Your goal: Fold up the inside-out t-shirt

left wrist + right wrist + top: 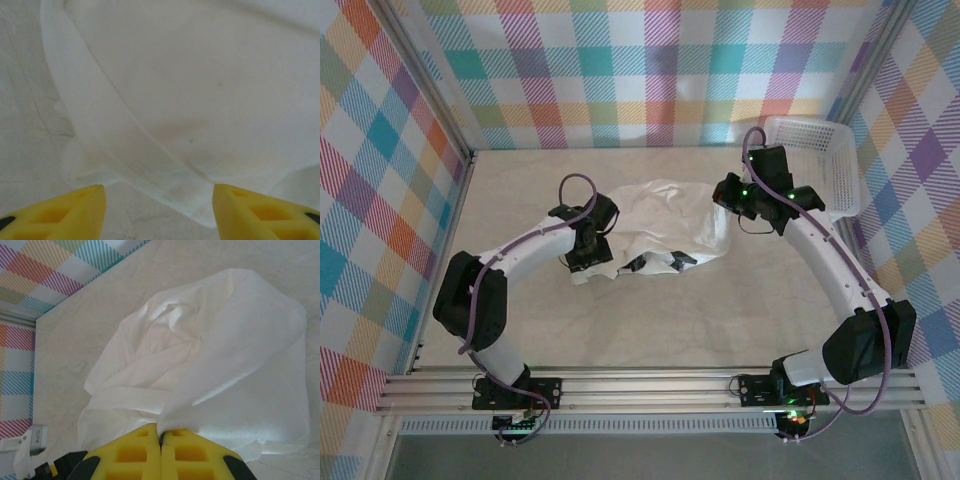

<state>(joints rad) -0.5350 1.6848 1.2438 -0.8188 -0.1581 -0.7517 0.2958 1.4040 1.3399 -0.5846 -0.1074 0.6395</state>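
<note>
Crumpled t-shirt (665,215) lies lengthwise, left to right.

No text, label, brand, number or sign can be read anywhere: none on the t-shirt (670,215), the basket (848,170) or the counter (720,310).
</note>
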